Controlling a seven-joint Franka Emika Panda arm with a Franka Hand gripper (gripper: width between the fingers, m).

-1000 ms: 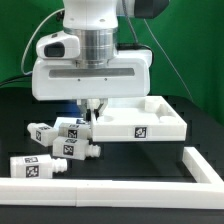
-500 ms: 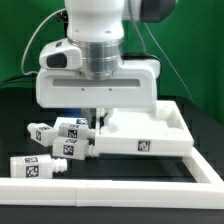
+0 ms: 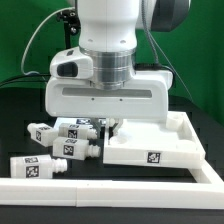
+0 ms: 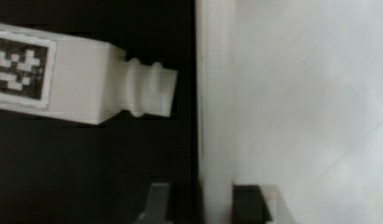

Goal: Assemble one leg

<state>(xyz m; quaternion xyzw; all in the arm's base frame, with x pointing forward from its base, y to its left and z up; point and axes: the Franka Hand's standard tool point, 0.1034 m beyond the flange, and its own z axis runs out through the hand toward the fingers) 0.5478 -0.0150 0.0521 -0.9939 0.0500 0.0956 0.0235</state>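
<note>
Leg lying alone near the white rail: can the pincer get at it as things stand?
Not right away, it seems: the pincer is shut on the panel wall. Once released, the way looks free: the leg lies apart from the other legs, with nothing over it.

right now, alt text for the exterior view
A white robot arm fills the middle, its gripper shut on a wall of a white tray-like panel held above a black table. Four small tagged legs lie at the exterior view's left of it; a white rail runs along the front.
</note>
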